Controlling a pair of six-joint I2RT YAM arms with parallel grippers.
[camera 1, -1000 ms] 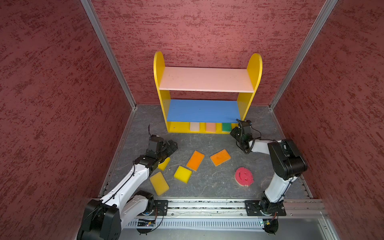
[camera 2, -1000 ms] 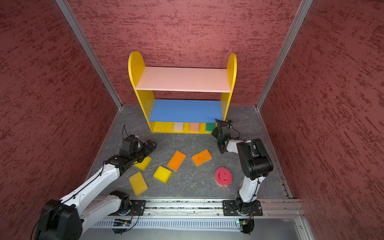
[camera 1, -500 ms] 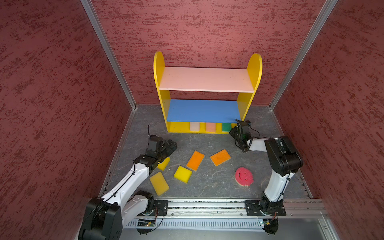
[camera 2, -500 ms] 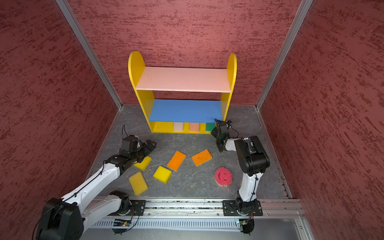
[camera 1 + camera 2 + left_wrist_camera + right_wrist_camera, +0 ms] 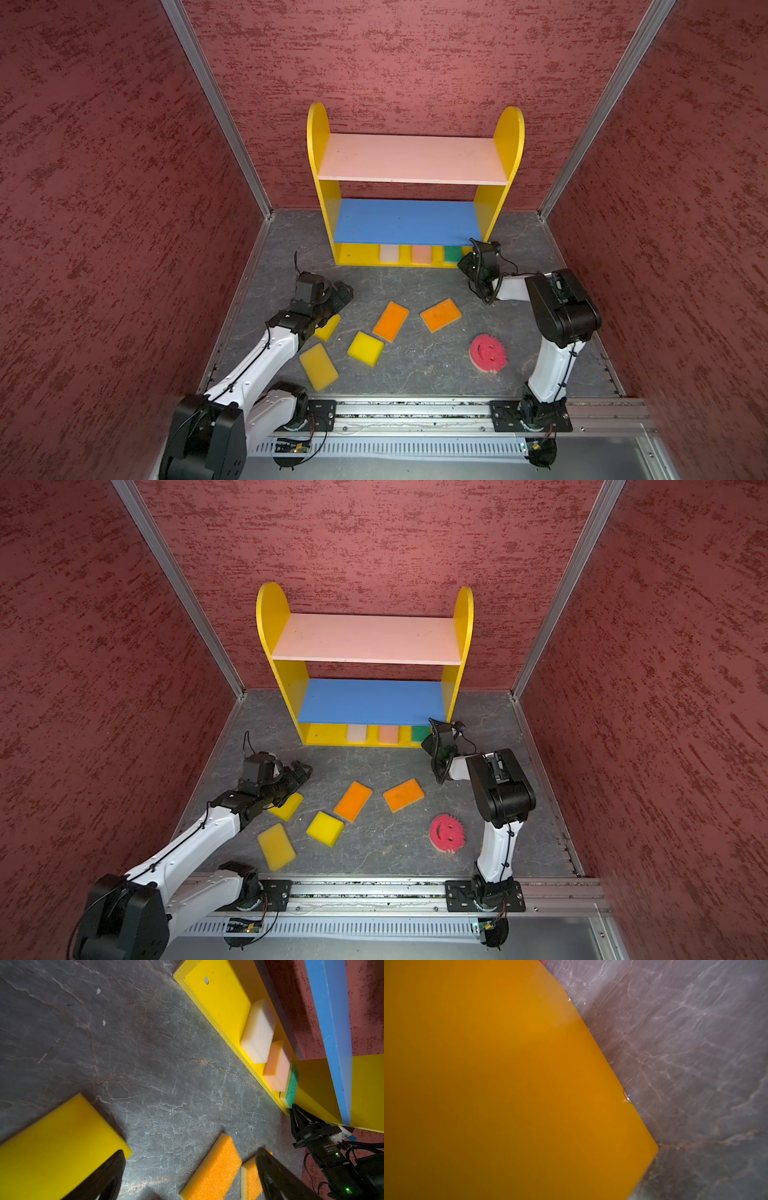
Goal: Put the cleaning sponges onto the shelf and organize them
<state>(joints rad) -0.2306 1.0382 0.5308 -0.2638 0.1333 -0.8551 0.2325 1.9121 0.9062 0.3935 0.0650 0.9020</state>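
The shelf (image 5: 411, 158) stands at the back. Its bottom board holds cream (image 5: 389, 253), peach (image 5: 422, 254) and green (image 5: 453, 252) cleaning sponges in a row. On the floor lie three yellow sponges (image 5: 328, 327) (image 5: 318, 366) (image 5: 365, 348), two orange ones (image 5: 390, 321) (image 5: 440, 314) and a round pink smiley one (image 5: 488, 353). My left gripper (image 5: 343, 291) is open and empty above the floor, just past the leftmost yellow sponge (image 5: 58, 1142). My right gripper (image 5: 464, 262) is at the shelf's bottom right corner. Its fingers are together, tips at the green sponge's (image 5: 292, 1084) end.
Red textured walls (image 5: 124, 208) close in the grey floor (image 5: 415, 374) on three sides. A metal rail (image 5: 415, 409) carrying both arm bases runs along the front. The right wrist view shows only the shelf's yellow side panel (image 5: 508, 1084) close up, and floor.
The right arm's elbow has shifted slightly toward the middle while its gripper stays at the shelf corner. The left arm has barely moved.
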